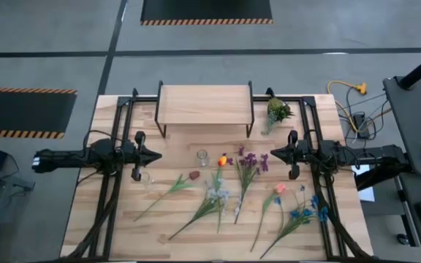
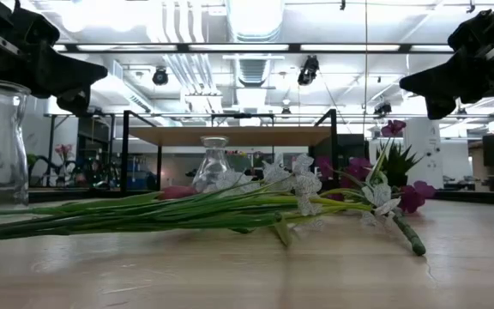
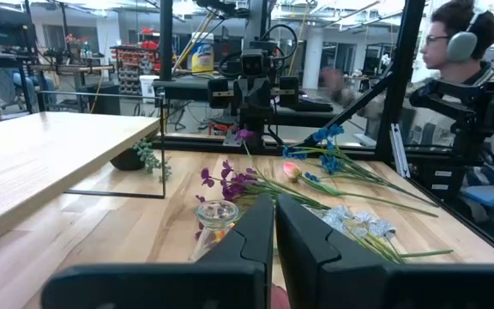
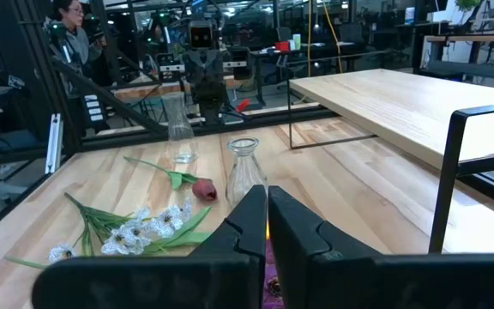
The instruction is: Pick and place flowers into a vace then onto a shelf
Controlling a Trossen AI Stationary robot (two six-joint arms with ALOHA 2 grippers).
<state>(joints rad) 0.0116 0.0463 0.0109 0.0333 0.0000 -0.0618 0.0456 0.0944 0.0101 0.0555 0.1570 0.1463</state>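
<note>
Two dark arms, matte black angular fingers [image 3: 247, 236]

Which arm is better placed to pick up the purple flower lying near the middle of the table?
Probably the right. The right gripper, fingers shut, hovers close beside the purple flower. The left gripper, also shut, waits farther off, past the small clear glass vase.

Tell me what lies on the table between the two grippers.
In the high view, between the left gripper and the right gripper lie a small glass vase, an orange flower head and the purple flowers.
</note>
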